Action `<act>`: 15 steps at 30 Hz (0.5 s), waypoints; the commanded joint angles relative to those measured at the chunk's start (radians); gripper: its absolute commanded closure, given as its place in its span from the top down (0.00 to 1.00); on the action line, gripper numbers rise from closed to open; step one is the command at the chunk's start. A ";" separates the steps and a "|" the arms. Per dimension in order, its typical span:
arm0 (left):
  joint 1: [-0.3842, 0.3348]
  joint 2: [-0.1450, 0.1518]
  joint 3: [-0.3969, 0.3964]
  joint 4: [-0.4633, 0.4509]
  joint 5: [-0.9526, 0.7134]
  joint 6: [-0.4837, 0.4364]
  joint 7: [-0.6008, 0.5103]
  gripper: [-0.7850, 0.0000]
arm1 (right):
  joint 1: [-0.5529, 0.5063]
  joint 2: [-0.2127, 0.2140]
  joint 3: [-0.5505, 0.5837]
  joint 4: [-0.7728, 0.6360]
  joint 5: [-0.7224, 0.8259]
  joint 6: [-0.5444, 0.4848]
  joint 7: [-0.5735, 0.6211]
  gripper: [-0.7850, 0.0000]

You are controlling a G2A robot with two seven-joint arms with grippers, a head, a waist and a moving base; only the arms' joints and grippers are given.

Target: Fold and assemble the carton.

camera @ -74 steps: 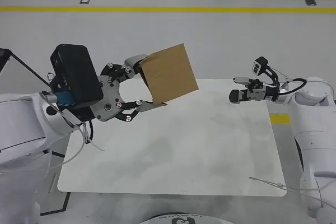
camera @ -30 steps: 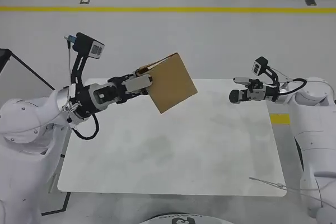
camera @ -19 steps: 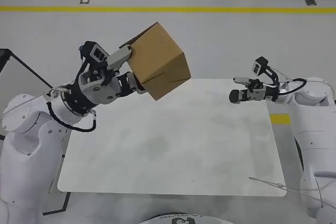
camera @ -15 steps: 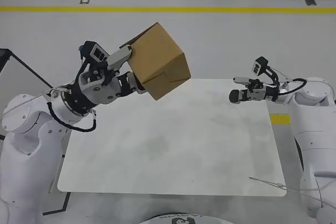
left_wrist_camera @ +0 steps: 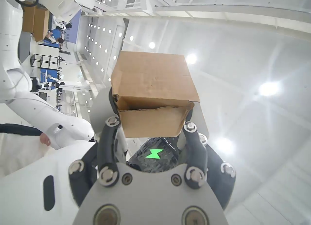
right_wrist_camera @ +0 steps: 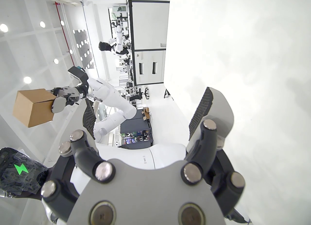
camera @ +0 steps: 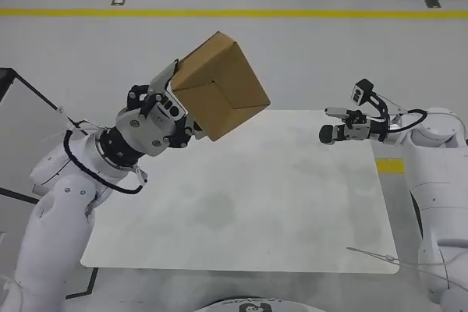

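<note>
**Left claw (camera: 179, 105) (left_wrist_camera: 151, 114) clamped on carton (camera: 222, 82) (left_wrist_camera: 153, 78) (right_wrist_camera: 31, 108)**

Carton hangs tilted in the air over the worktop's (camera: 257, 210) far edge, left side. My left claw pinches it at the flap end. My right claw (camera: 325, 134) (right_wrist_camera: 148, 107) is spread wide, holding nothing, near the far right corner, well apart.

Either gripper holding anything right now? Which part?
Left gripper holds the carton in the air, fingers clamping opposite walls at its open end. Right gripper is open, empty.
</note>
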 commanded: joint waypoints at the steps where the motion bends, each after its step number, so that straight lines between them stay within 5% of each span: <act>1: 0.000 0.000 0.000 0.000 0.003 -0.002 -0.004 0.00 | 0.000 0.000 0.000 0.000 0.000 0.000 0.000 1.00; 15: 0.038 -0.018 0.032 0.001 -0.262 0.027 0.098 0.00 | 0.000 0.000 0.000 0.000 0.000 0.000 0.000 1.00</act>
